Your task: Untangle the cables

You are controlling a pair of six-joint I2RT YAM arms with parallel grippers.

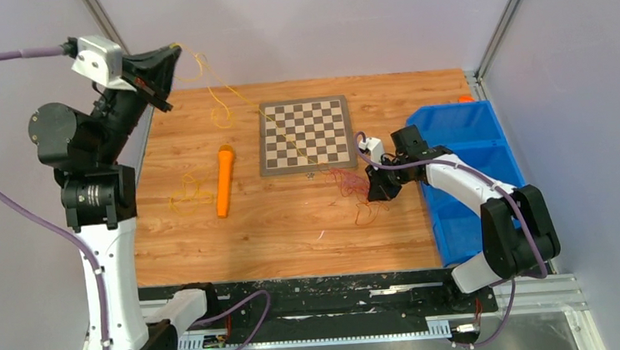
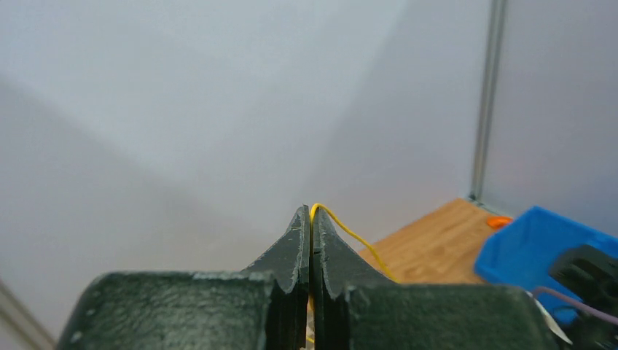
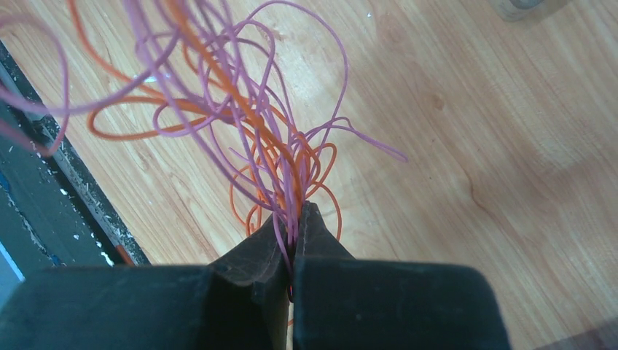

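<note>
Top external view: clamps yellow cable (image 2: 350,233) in left claw (image 2: 311,219), held high off table (image 1: 294,226), probably to draw it free; pins orange-purple cable bunch (image 3: 277,146) in right claw (image 3: 295,219) low at table, likely as anchor.

Soft, even light fills every view; shadows on the table (image 1: 294,226) are faint. Up close the wrist views blur: the left gripper (image 2: 311,219) and right gripper (image 3: 295,215) look dark and soft, as do the nearest cables (image 3: 288,171).
</note>
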